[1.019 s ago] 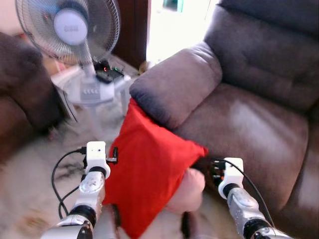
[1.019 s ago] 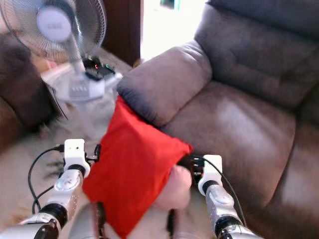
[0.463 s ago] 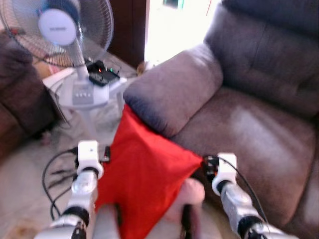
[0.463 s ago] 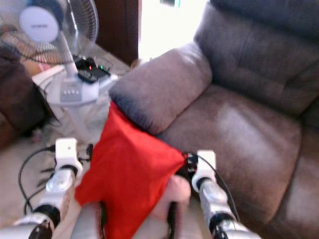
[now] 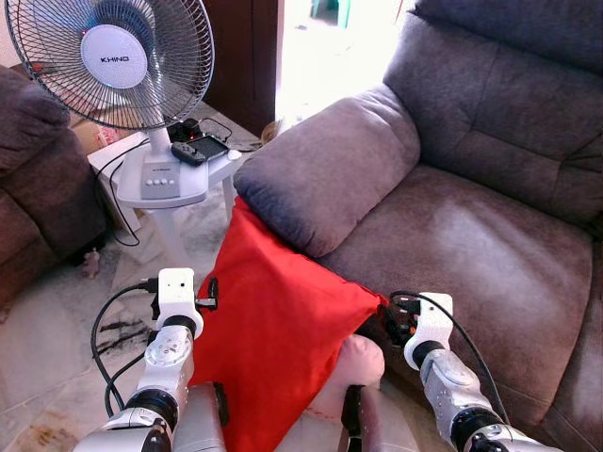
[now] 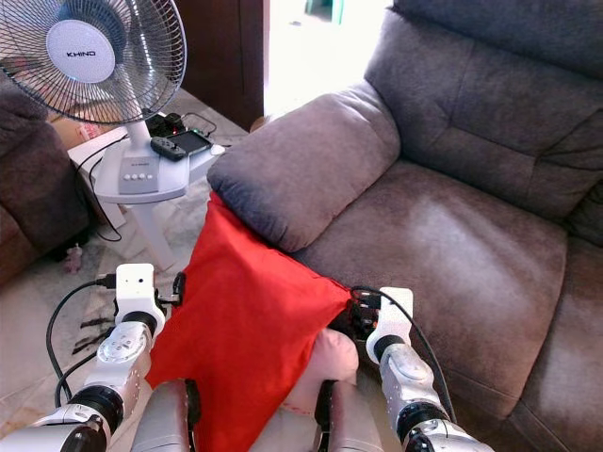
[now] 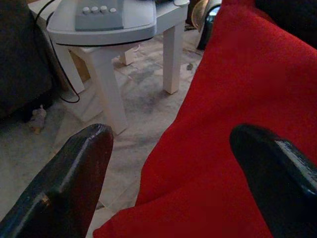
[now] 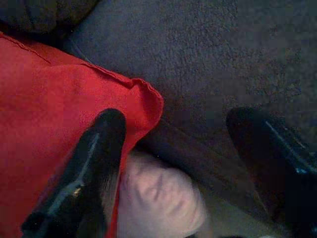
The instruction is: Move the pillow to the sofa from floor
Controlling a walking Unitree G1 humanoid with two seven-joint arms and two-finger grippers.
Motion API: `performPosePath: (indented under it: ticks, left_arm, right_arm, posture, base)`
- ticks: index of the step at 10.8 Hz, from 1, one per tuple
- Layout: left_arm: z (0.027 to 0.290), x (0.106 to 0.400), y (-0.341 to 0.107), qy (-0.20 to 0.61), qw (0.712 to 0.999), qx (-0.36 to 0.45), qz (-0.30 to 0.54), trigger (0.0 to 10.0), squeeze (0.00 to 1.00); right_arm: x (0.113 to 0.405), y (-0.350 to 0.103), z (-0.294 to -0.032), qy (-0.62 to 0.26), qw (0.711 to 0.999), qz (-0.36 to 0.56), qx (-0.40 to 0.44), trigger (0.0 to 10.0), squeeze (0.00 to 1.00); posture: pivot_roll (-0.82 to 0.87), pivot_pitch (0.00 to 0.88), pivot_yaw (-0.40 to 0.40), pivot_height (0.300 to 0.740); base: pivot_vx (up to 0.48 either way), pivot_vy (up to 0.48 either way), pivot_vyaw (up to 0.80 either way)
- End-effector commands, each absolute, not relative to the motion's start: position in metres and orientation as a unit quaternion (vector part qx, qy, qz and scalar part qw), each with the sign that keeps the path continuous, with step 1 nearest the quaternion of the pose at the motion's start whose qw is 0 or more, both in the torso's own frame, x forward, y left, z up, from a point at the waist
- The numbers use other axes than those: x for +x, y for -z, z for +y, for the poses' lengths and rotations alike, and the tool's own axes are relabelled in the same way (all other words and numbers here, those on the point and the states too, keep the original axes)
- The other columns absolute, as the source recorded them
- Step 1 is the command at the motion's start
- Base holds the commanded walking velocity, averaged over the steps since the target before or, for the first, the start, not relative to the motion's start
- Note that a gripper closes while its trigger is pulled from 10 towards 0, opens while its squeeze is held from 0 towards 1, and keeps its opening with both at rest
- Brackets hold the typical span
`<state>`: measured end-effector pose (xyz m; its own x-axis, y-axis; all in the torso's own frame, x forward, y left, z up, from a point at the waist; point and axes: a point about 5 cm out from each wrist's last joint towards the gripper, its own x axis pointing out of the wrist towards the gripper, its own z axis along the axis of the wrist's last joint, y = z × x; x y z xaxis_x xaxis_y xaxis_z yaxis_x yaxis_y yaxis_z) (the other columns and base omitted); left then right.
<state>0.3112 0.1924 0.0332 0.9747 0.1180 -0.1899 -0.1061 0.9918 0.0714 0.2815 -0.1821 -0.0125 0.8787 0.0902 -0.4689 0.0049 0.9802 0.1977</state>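
i see the grey sofa (image 5: 490, 188) on my right, its armrest (image 5: 330, 169) jutting toward me. the red pillow (image 5: 278, 330) stands tilted between both arms, its top corner tucked under the armrest, with a pink cushion (image 5: 349, 372) beneath it. a white fan (image 5: 108, 61) sits on a small white table (image 7: 106, 29). my left gripper (image 7: 168, 163) is spread wide against the pillow's side; my right gripper (image 8: 183, 153) is spread too, one finger on the pillow's corner.
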Motion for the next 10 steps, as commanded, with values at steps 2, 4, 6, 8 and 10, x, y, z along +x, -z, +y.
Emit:
performPosePath:
  ticks: [2,4,6,8,10]
  left_arm:
    - [0.191,0.309,-0.029,-0.052,0.993,0.023,0.106,10.0,0.0]
    - [0.19,0.308,-0.029,-0.049,0.993,0.022,0.106,10.0,0.0]
    - [0.188,0.306,-0.027,-0.044,0.993,0.017,0.106,10.0,0.0]
    - [0.185,0.305,-0.026,-0.039,0.994,0.01,0.102,10.0,0.0]
    - [0.186,0.301,-0.027,-0.038,0.995,0.009,0.09,10.0,0.0]
  right_arm:
    - [0.28,0.015,-0.181,-0.021,0.956,0.26,0.133,10.0,0.95]
    - [0.28,0.017,-0.175,-0.032,0.943,0.278,0.178,10.0,0.0]
    - [0.287,0.013,-0.173,-0.008,0.929,0.28,0.243,10.0,0.0]
    - [0.289,0.011,-0.168,-0.025,0.925,0.275,0.26,10.0,0.0]
    - [0.289,0.012,-0.17,-0.019,0.927,0.278,0.249,10.0,0.0]
  posture:
    - [0.03,0.046,-0.097,0.579]
    - [0.04,0.043,-0.1,0.579]
    - [0.04,0.05,-0.106,0.579]
    - [0.05,0.075,-0.116,0.579]
    - [0.05,0.11,-0.127,0.579]
  base:
    - [0.0,0.0,0.0]
    - [0.0,0.0,0.0]
    - [0.0,0.0,0.0]
    - [0.0,0.0,0.0]
    - [0.0,0.0,0.0]
